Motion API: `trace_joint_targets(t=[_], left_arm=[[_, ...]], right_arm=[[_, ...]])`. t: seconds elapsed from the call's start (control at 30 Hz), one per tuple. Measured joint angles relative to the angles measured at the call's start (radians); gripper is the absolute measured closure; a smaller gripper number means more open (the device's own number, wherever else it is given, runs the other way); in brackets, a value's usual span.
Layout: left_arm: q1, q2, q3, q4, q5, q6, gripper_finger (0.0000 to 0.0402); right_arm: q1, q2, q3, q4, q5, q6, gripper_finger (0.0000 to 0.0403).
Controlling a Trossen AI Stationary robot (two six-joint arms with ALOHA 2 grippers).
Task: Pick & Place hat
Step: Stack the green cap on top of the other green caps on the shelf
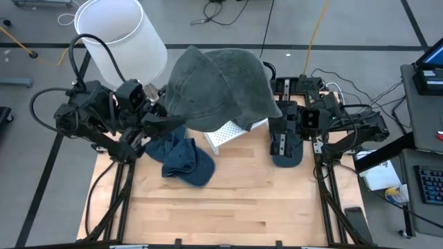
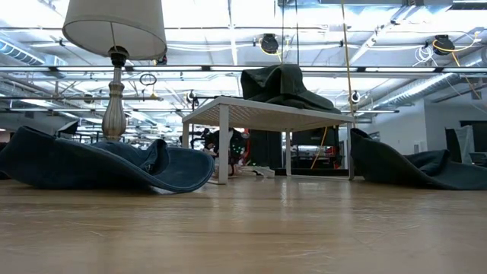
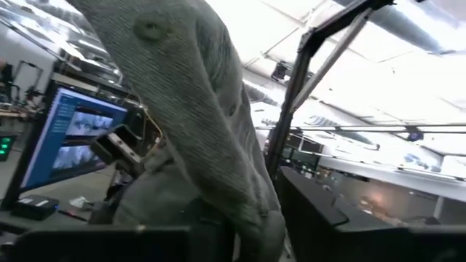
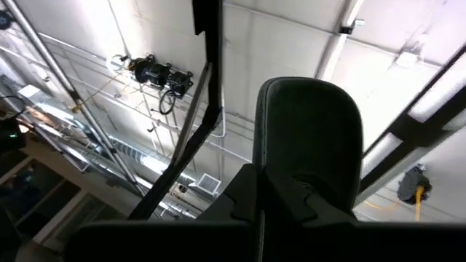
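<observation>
Left gripper (image 1: 163, 119) fingers pinching the grey-green hat (image 1: 221, 86) high above the white stand (image 1: 228, 133); right gripper (image 1: 285, 142) fingers closed on the hat's brim.

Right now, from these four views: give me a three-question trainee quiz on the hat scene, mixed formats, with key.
1. True or false: the grey-green hat lies flat on the wooden table.
2. Multiple choice: what lies on the table just below the left gripper in the high view? A) a blue hat B) a mug C) a book
3. Fill in: the right gripper is holding the hat high above the small white ____.

Key
1. False: it is held high over the white stand, above the tabletop, with the left gripper at its edge.
2. A: the blue hat.
3. stand
</observation>
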State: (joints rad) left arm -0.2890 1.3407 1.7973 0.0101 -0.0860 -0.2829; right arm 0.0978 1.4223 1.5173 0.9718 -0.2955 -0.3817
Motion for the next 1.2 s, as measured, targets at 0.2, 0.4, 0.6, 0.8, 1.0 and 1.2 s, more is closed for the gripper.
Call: trace_joint_targets(t=[0.2,0.4,0.6,0.8,1.0,1.2], left_arm=[[0.0,0.0,0.0,0.021,0.008,0.0,0.0342],[0.0,0.0,0.0,0.057,0.011,-0.001,0.0384],[0.0,0.0,0.0,0.076,0.012,-0.001,0.0374],[0.0,0.0,0.0,0.074,0.011,0.011,0.0385],[0.005,0.0,0.0,0.066,0.008,-0.014,0.0378],[0.01,0.0,0.0,0.046,0.005,-0.016,0.0385]], right_arm=[[0.0,-0.01,0.0,0.0,0.033,0.003,0.0397],[0.003,-0.011,0.0,-0.029,0.034,0.002,0.0373],[0.004,-0.011,0.0,-0.13,0.077,0.024,0.0337],[0.004,-0.011,0.0,-0.27,0.113,0.225,0.0276],[0.003,-0.021,0.0,-0.538,0.172,0.537,0.0214],[0.002,-0.034,0.0,-0.839,0.15,0.658,0.0188]])
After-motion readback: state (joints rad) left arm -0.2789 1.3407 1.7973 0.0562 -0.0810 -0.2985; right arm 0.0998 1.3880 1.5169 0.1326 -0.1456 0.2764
